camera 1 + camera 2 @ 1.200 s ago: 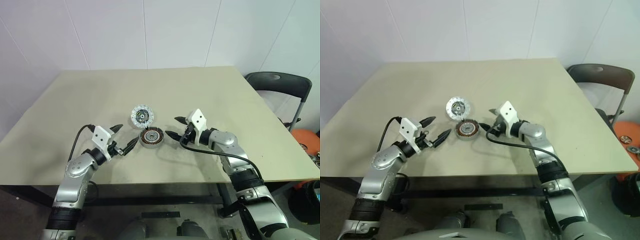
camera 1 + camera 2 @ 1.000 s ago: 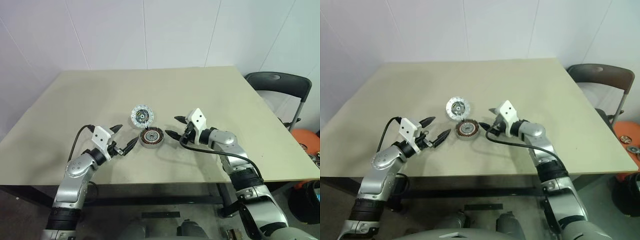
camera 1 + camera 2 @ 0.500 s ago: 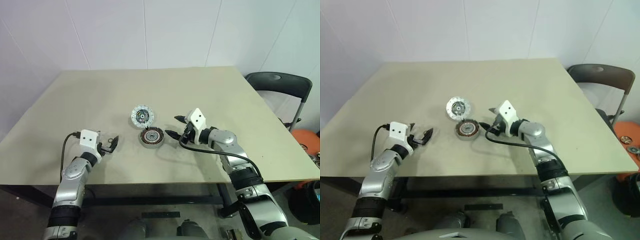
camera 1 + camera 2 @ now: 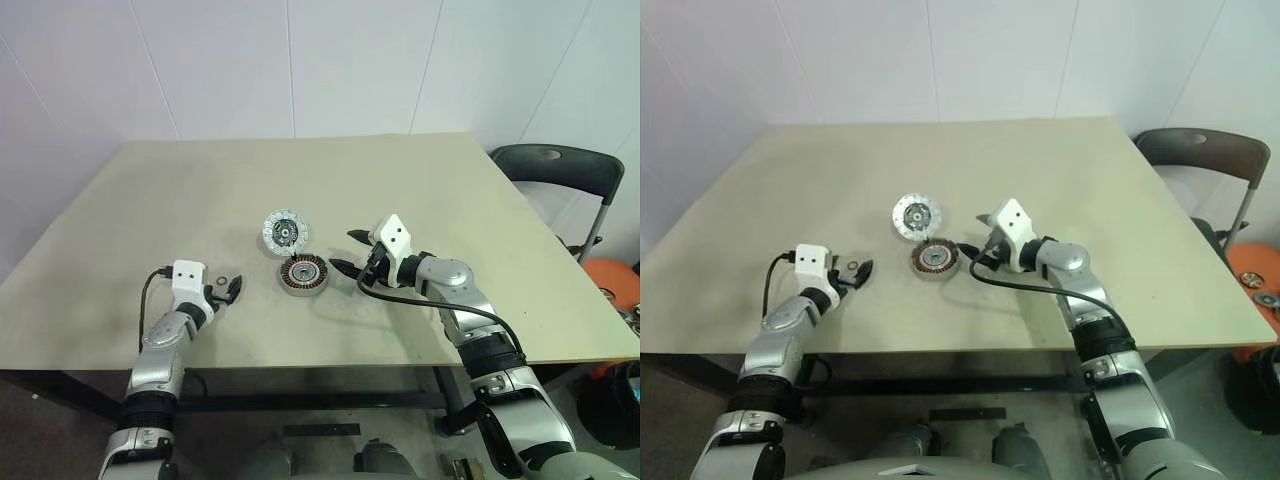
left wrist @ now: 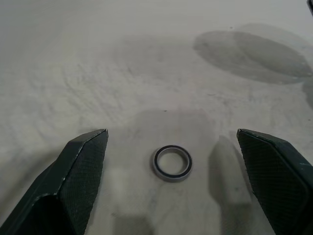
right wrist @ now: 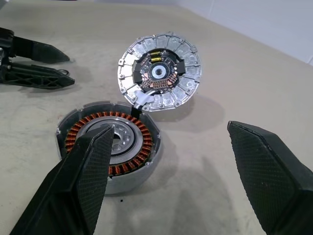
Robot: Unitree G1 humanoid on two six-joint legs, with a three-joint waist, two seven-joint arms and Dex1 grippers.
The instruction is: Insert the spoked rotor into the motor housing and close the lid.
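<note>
Left wrist view looks along the left claw (image 5: 171,161), whose two black fingers stand wide apart and empty over the beige bench (image 5: 146,58); a small dark ring with a pale rim (image 5: 171,162) lies flat on the bench between them, touching neither finger. From the head views, this claw (image 4: 232,287) sits low near the bench's front left part, well apart from the motor housing (image 4: 302,274). The motor housing rests upright near the middle of the bench, its copper-brown windings (image 6: 142,134) circling a silver and dark centre. Just behind it lies the lid (image 4: 285,231), a silver-white disc with a dark centre and small coloured marks; in the right wrist view the lid (image 6: 159,71) leans tilted, its lower edge meeting the housing's rim, and a short dark lead runs from it to the housing. The right claw (image 4: 347,251) hovers just beside the housing on its right side, fingers spread wide, gripping nothing. No brand, label or lettering can be read on any part; the marks on the lid are too small to make out. A dark chair (image 4: 560,170) stands beyond the bench's far right corner.
</note>
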